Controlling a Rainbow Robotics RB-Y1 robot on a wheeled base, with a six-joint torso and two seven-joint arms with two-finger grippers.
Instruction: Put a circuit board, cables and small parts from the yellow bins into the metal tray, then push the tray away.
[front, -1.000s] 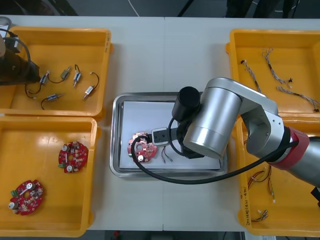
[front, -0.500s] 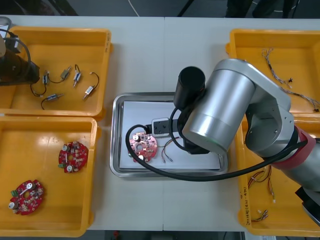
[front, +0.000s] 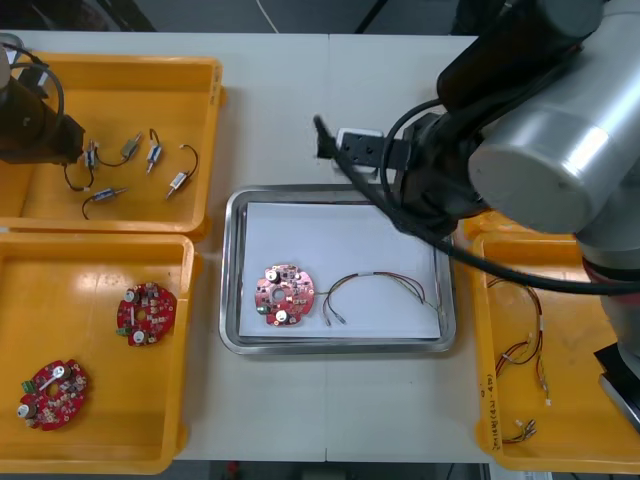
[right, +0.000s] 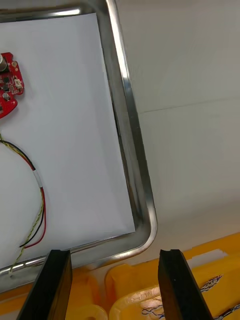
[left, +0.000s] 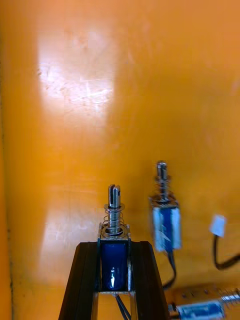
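Left wrist view: the left gripper (left: 114, 246) was clamped on a small metal part (left: 114, 215) in the far left yellow bin (front: 120, 70). The right gripper (right: 114, 254) hung spread and empty over the metal tray (front: 232, 270) corner — inside lay a red circuit board (front: 283, 294) and a red and yellow cable (right: 38, 179).

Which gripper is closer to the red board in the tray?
Right. The right gripper hovers by the tray holding the board; the left gripper is in a yellow bin.
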